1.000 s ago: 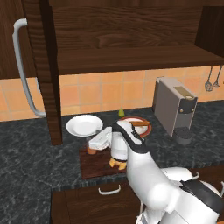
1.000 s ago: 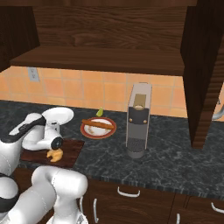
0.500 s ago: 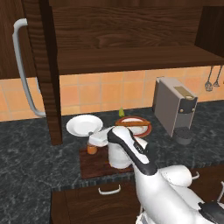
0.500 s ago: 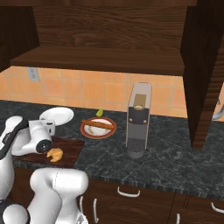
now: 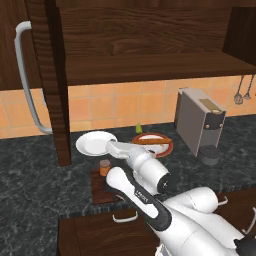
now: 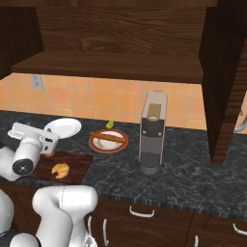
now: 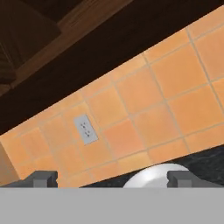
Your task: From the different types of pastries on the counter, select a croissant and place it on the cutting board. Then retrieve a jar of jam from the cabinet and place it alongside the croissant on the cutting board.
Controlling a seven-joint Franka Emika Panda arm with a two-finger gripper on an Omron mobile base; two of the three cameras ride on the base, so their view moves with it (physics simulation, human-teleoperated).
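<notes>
Judging by how things lie, both placing steps look done: the croissant rests on the cutting board, toward its front edge, and the jar of jam stands upright on the same board near its back left corner, close to the counter's white plate. The gripper sits just above the jar's end of the board, its fingers spread wide apart with nothing between them, so the jar appears released. What the next move calls for, I would say, is only a clean withdrawal: lift straight up and back from the board without brushing the jar or nudging the croissant off the front edge.

From the left base view the jar shows plainly beside the arm's wrist, while the croissant is hidden behind the arm. From the right base view the croissant is clear on the board, but the jar is mostly covered by the hand, with only a sliver of orange at the board's back edge. The hand view looks away from the board altogether, toward the orange tiled wall with a grey outlet and the rim of the white plate, under the open cabinet with its bare shelf.
</notes>
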